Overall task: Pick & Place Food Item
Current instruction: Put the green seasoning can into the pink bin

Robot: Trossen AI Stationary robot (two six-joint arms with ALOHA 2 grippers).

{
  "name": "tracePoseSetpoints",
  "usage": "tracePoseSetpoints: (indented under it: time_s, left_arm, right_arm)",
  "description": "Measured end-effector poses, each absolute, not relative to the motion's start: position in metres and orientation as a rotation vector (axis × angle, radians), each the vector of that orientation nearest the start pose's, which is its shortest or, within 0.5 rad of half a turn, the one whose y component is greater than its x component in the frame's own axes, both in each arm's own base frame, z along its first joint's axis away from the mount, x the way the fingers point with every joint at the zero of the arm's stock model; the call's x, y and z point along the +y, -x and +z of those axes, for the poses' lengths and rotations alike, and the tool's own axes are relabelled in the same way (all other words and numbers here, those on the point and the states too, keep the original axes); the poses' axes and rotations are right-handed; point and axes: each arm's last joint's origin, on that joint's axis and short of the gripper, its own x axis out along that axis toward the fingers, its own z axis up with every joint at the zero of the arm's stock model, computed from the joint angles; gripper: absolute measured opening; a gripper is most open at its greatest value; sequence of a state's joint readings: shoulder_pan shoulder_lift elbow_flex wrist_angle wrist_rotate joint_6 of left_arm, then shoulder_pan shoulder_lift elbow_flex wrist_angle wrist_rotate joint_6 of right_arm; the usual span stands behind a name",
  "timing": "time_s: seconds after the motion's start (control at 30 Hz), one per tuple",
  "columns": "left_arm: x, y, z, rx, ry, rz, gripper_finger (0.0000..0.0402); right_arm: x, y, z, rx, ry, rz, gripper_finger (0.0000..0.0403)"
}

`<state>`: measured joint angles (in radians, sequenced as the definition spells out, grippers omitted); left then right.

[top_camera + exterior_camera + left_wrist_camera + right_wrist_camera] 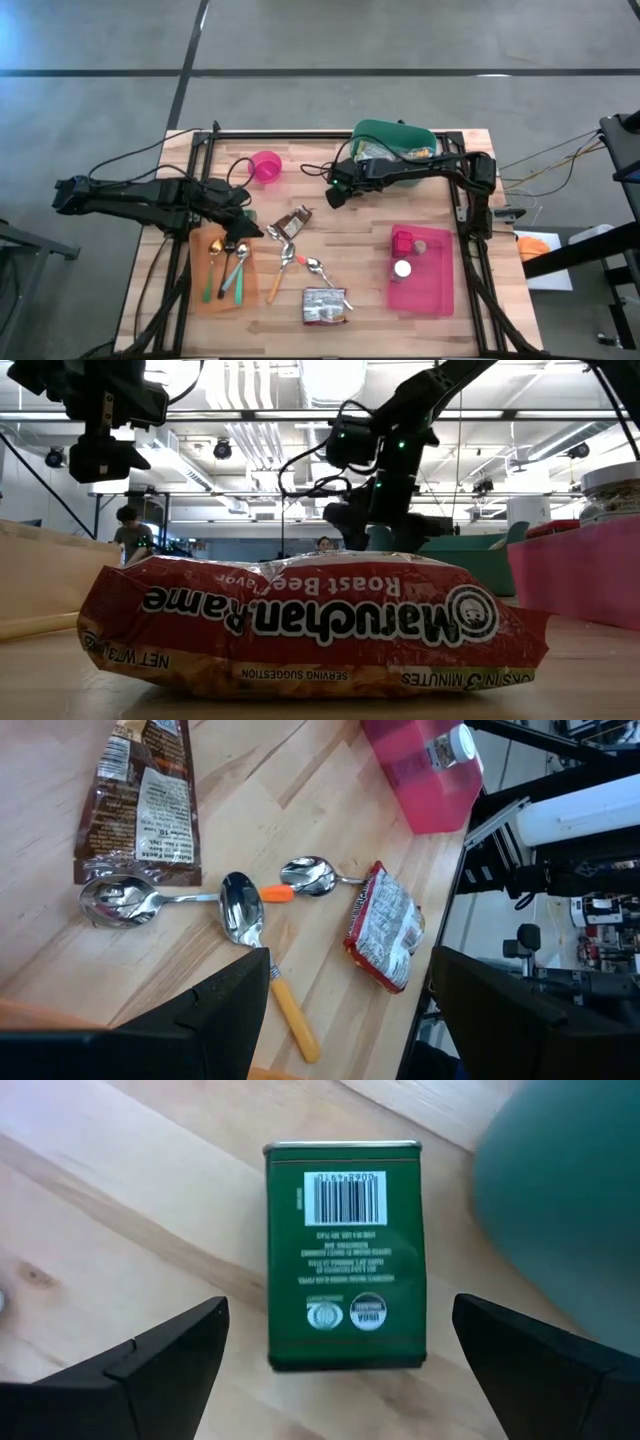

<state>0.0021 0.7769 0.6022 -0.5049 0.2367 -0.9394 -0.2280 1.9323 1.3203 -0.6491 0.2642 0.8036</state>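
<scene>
Nothing is gripped yet: the right gripper [330,1370] hangs wide open and empty over the green tin [345,1255], which lies on the table just beside the green bin [395,135]; the left gripper [350,995], open and empty, waits over the spoons.

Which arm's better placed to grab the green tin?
Right. The right gripper hangs open directly over the green tin, which lies flat on the table between its fingers' line. The left gripper is open over the spoons, far from the tin.
</scene>
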Motion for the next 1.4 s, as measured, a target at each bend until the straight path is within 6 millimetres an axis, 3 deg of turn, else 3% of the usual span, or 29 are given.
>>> tracePoseSetpoints:
  time_s: [0.43, 0.63, 1.1, 1.23, 1.4]
  left_arm:
    - [-0.007, -0.157, 0.244, 0.752, 0.988, 0.098, 0.0277]
    - [-0.007, -0.157, 0.244, 0.759, 0.988, 0.101, 0.0277]
    - [-0.008, -0.156, 0.243, 0.774, 0.960, 0.069, 0.0277]
    - [-0.008, -0.156, 0.243, 0.775, 0.955, 0.064, 0.0277]
    - [-0.008, -0.156, 0.243, 0.775, 0.953, 0.063, 0.0277]
  right_arm:
    - [-0.121, -0.397, 0.150, 1.133, -0.634, -0.941, 0.0382]
    - [-0.129, -0.411, 0.156, 1.101, -0.632, -0.931, 0.0382]
    - [-0.131, -0.404, 0.153, 1.176, -0.635, -0.971, 0.0380]
    - [-0.131, -0.404, 0.154, 1.171, -0.638, -0.973, 0.0352]
    - [-0.132, -0.404, 0.154, 1.173, -0.638, -0.974, 0.0280]
